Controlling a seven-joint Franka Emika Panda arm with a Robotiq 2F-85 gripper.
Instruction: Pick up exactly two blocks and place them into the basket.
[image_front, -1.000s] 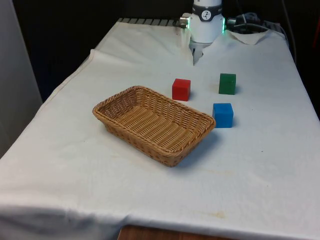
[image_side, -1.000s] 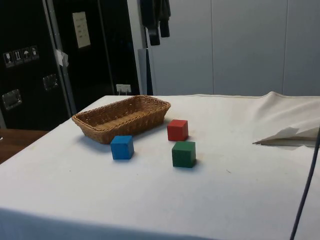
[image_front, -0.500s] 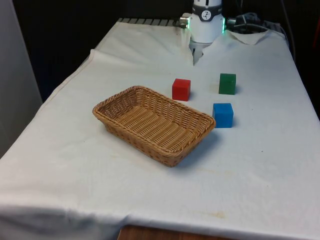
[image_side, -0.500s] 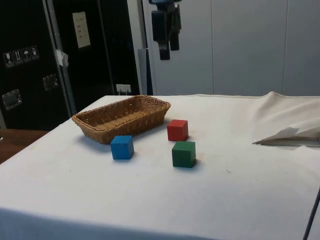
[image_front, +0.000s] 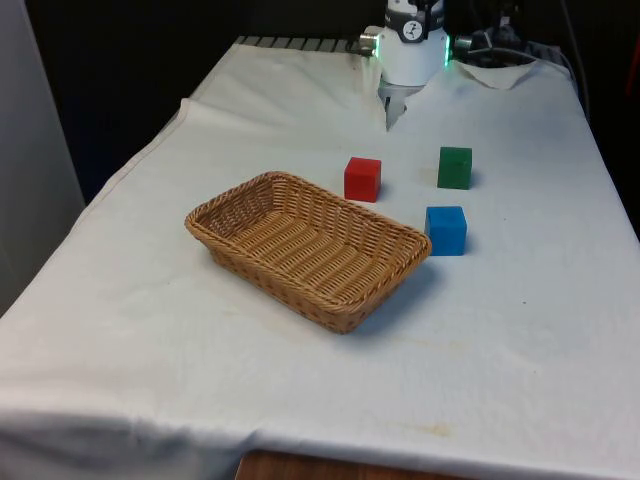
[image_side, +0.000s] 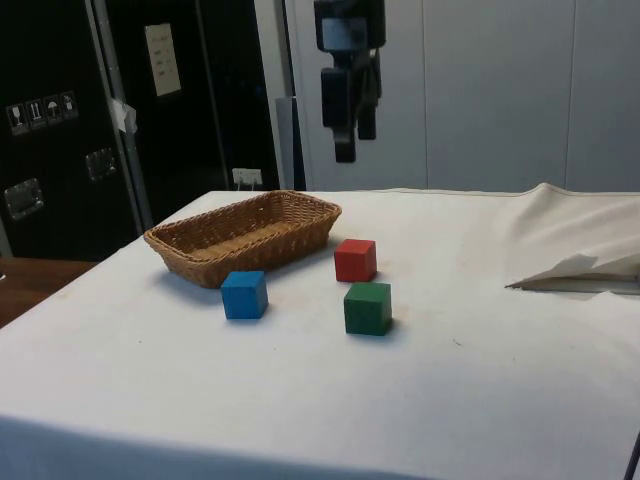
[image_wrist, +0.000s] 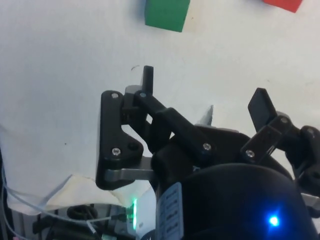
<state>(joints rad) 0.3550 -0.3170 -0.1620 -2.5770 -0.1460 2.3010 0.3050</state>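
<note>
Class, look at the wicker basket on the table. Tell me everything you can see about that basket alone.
The basket is a shallow, rectangular tray of tan woven wicker with a thicker braided rim and low, outward-sloping walls. It is empty and sits flat on the white cloth, turned at an angle to the table's edges. Nothing touches it except the cloth. The blue block lies just off its corner on the front view's right, apart from it.

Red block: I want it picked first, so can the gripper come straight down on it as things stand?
Probably yes. The red block stands apart from the basket and green block; the gripper still has to move over it first, jaws open.
</note>
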